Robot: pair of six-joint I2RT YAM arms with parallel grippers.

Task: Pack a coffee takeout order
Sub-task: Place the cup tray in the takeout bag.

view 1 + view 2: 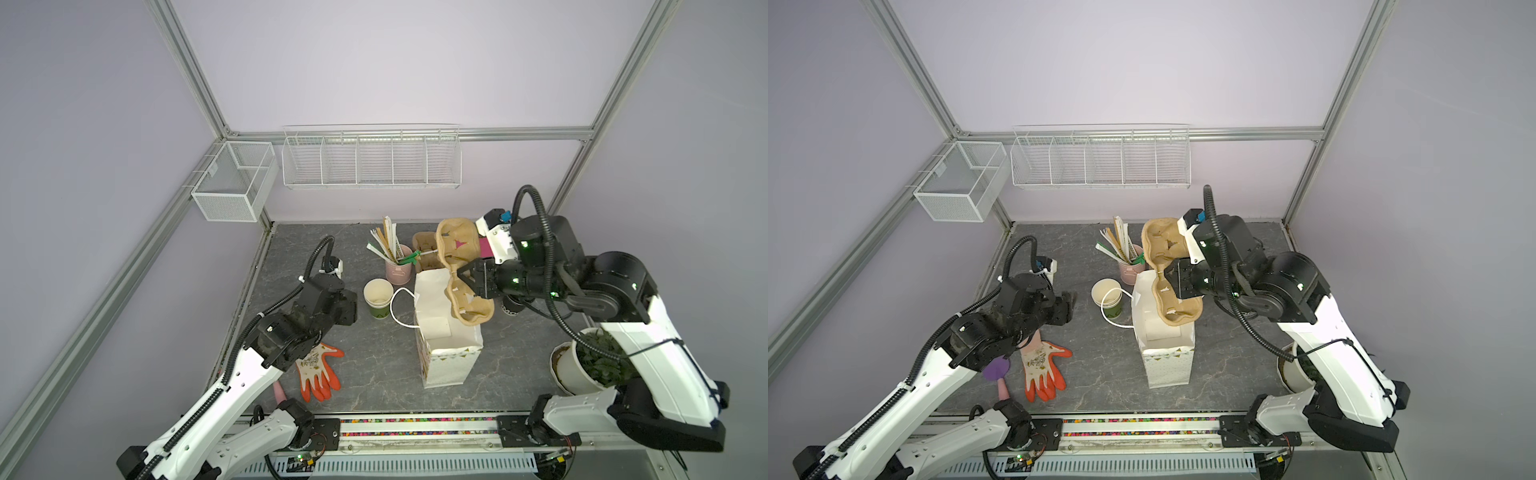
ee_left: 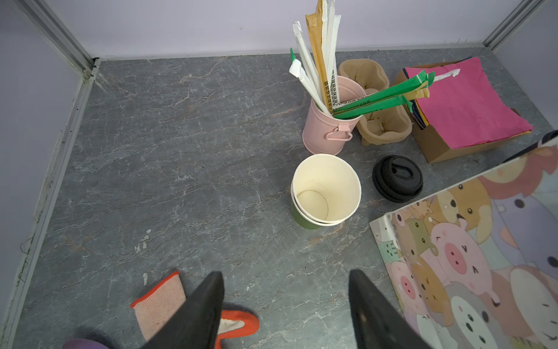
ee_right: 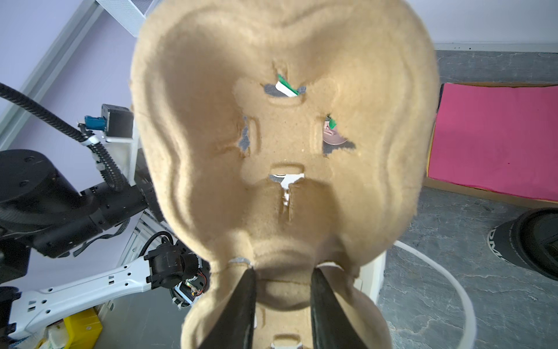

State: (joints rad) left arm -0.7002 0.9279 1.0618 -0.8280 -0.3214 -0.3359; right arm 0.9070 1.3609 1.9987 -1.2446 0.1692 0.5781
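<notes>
Our right gripper (image 3: 283, 272) was pinching the brown pulp cup carrier (image 1: 473, 311) at its narrow waist, with one finger on each side of the ridge between the two cup wells. The jaws stood only a little apart, closed on that thin pulp. We judge that this place was chosen because the waist is the narrowest and stiffest part, so the carrier would not bend in the grip. The carrier was held on its edge over the open mouth of the white paper gift bag (image 1: 449, 365). One well hung above the mouth, close to the rim on the right arm's side, and the other well reached out beyond the far rim of the bag. Whether it touched the rim, we could not tell. Turned like this, it should pass into the narrow mouth more easily than a flat carrier.

Our left gripper (image 2: 285, 272) was spread and held nothing. It was well above the table on the other side of the bag, perhaps ready to steady it. The bag stood upright, with one cord handle (image 1: 395, 307) fallen outward on that side. Just beyond the handle stood stacked paper cups (image 1: 378, 293). Behind the bag were a pink bucket (image 1: 398, 270) of wrapped sticks and the pink paper sheets (image 2: 465, 102) in a cardboard box.
</notes>
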